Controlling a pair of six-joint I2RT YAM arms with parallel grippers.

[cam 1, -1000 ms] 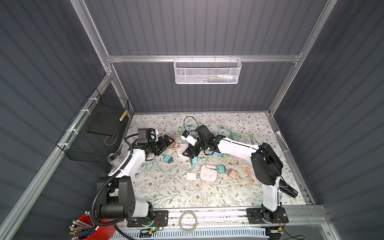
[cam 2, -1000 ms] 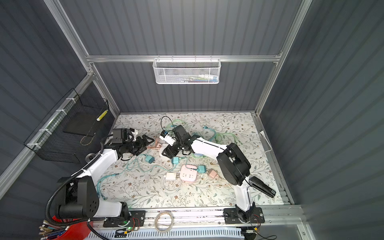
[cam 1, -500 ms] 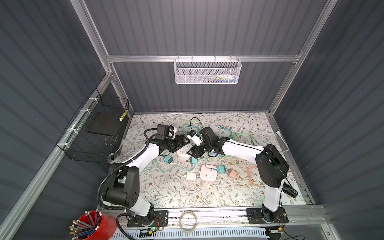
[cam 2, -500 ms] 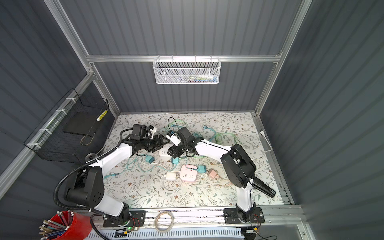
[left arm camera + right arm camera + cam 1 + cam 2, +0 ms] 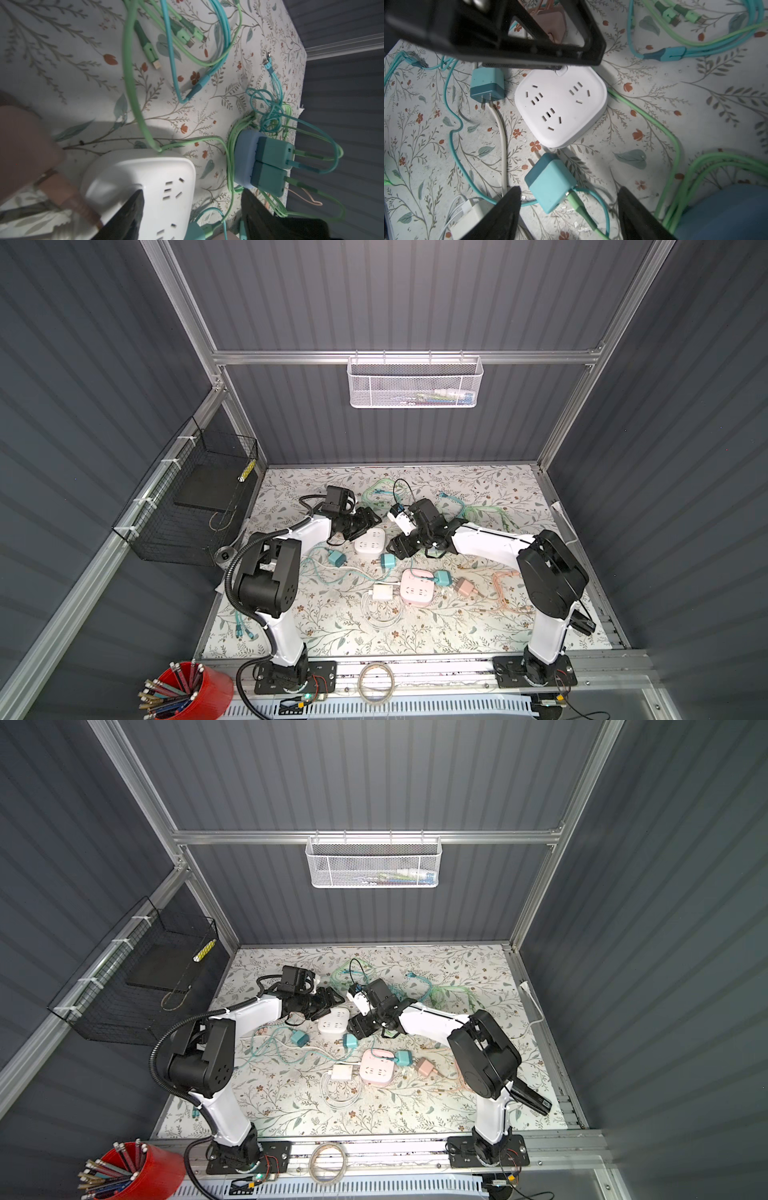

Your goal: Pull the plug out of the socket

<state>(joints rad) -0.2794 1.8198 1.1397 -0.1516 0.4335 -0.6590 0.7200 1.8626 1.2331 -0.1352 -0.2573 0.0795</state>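
The white socket (image 5: 560, 108) lies flat in the middle of the floral cloth (image 5: 415, 635), and every slot on its face shows bare. The left gripper (image 5: 193, 193) stands at the socket's back edge with its claw spread. One finger (image 5: 529, 52) reaches the rim there and pinches nothing. The teal plug (image 5: 550, 185) lies on its side just off the socket's front corner, its prongs pointing toward the socket but apart from it. It lies just ahead of the tips of the right gripper (image 5: 569, 190), whose claw is spread too (cloth shows between the plug and one finger, so nothing is clamped). A second teal plug (image 5: 486, 85) lies just beside another side of the socket, on a white cord. Room is tight at the back, where green and teal cables (image 5: 374, 493) loop across the cloth and around a blue socket (image 5: 245, 158) with two plugs seated in it. A pink socket (image 5: 417, 589) and a white charger (image 5: 382, 592) sit in front. Past them the cloth runs bare to its front edge by the rail.
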